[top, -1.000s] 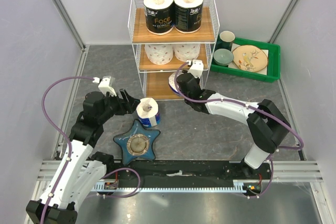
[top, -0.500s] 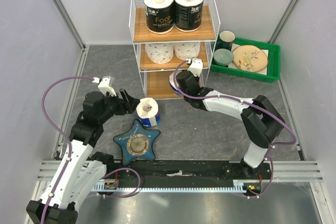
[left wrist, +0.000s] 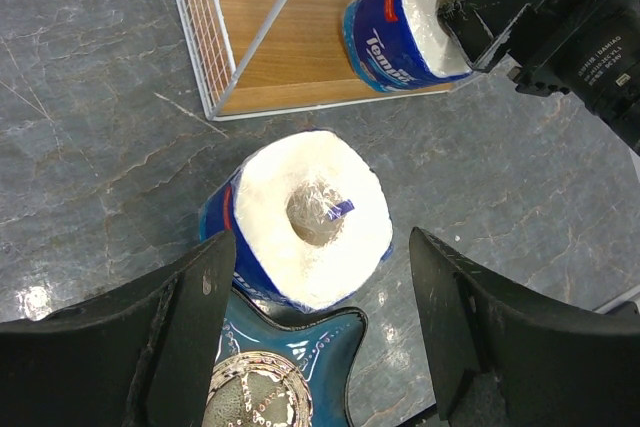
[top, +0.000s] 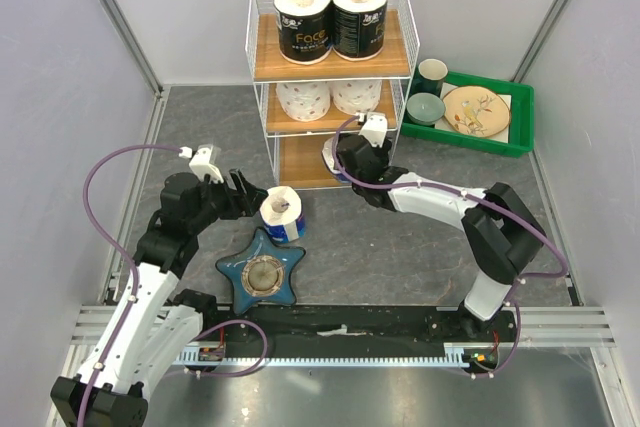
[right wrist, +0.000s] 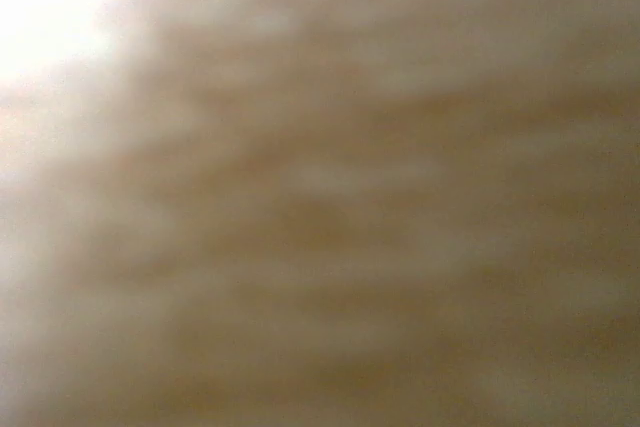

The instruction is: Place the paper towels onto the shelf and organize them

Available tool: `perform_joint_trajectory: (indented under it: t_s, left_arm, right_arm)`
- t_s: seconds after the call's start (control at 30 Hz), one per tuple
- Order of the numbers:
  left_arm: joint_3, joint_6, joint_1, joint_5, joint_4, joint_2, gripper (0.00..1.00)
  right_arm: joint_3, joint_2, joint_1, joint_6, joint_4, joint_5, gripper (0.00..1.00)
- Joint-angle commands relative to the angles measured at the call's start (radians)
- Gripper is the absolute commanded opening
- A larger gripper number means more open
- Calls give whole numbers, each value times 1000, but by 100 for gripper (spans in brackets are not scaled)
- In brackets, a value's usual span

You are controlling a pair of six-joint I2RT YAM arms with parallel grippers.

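- Left gripper point(left wrist: 320, 252) spread wide, fingers flanking the upright blue-white roll point(left wrist: 310, 215) on the table beside the star dish point(top: 265, 277)
- Shelf point(top: 330, 69): second blue-white roll point(left wrist: 405, 19) lying at the bottom tier's front edge
- Right gripper point(left wrist: 468, 15) at that roll's core, seemingly; its jaw state cannot be told

Parted claw point(left wrist: 320, 239) frames an upright blue-wrapped roll point(left wrist: 312, 215).

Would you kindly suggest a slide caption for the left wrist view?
Open left gripper flanks an upright blue-wrapped roll by the star dish; right gripper meets a second roll at the shelf.
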Motion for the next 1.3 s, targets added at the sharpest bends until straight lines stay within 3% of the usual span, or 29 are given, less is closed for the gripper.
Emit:
perform_joint_trajectory:
  t_s: [0.0,0.7,1.27]
  left_arm:
    - [-4,-17,7,19,32,2,77]
    - [4,-12,7,11,15,25,77]
    - [16,-18,7,-4,-8,53,76]
  right_arm:
    - [-1,-91,-6,27,51,-36,86]
    - [-55,-246,16,36,0,-125,89]
    - [-86,-345,102,20,-21,-140,91]
